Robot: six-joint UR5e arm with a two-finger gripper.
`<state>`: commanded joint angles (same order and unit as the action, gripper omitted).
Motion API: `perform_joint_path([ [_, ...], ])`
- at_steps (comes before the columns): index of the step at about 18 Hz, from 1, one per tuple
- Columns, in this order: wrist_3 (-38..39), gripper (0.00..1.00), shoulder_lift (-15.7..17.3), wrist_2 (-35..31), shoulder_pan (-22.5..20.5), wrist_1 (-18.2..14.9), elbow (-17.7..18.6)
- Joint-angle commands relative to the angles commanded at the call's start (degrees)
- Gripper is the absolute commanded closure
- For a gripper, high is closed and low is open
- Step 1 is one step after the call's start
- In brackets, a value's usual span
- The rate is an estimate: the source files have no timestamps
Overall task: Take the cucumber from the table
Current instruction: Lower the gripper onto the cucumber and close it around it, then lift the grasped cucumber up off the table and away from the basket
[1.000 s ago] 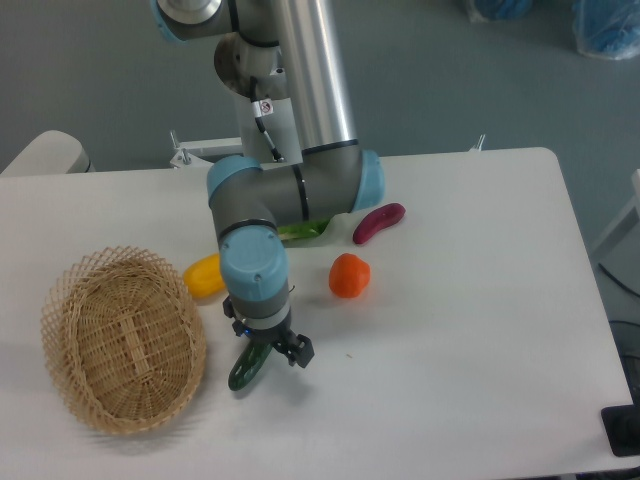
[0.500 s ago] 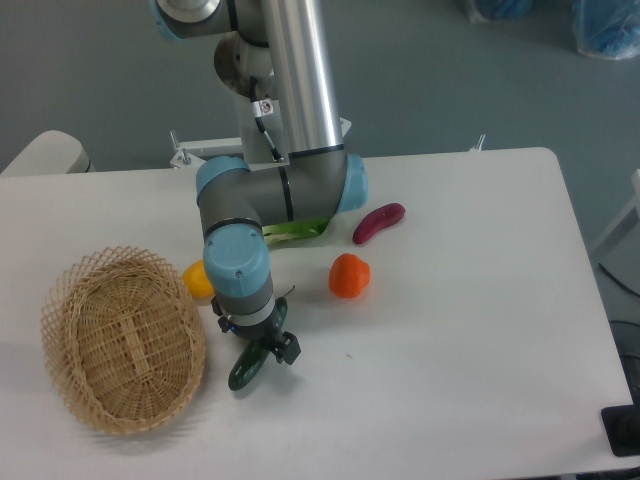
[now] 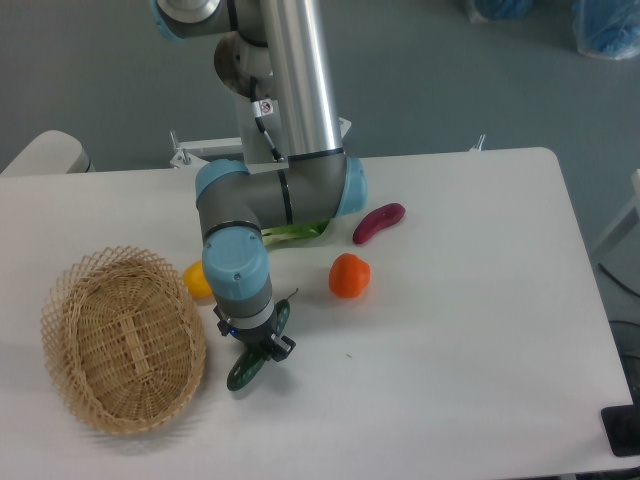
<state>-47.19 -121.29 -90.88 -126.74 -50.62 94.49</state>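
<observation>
The cucumber (image 3: pixel 245 370) is dark green and glossy and lies slanted on the white table (image 3: pixel 450 380), just right of the basket. Its lower end sticks out below my wrist, and its upper end with the thin stem (image 3: pixel 283 312) shows above right. My gripper (image 3: pixel 256 344) points straight down over the cucumber's middle. Its fingers are drawn in against the cucumber's sides and the fingertips are mostly hidden under the wrist. The cucumber still rests on the tabletop.
A wicker basket (image 3: pixel 120 340) stands at the left. A yellow pepper (image 3: pixel 197 280) sits beside my arm, an orange fruit (image 3: pixel 349 276) to the right and a purple eggplant (image 3: pixel 378 222) beyond it. A leafy green vegetable (image 3: pixel 295 231) lies partly hidden behind the arm.
My arm moved left and lowered over the cucumber, then held still. The finger links narrowed around the cucumber. The cucumber's upper end and stem now show.
</observation>
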Motion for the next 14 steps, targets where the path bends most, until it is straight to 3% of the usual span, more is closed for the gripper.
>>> perform_joint_path([
  [7, -4.22, 0.83, 0.61, 0.09, -3.33, -0.79, -3.34],
  [14, -8.07, 0.85, -1.05, 0.44, -7.82, -9.22, -10.89],
])
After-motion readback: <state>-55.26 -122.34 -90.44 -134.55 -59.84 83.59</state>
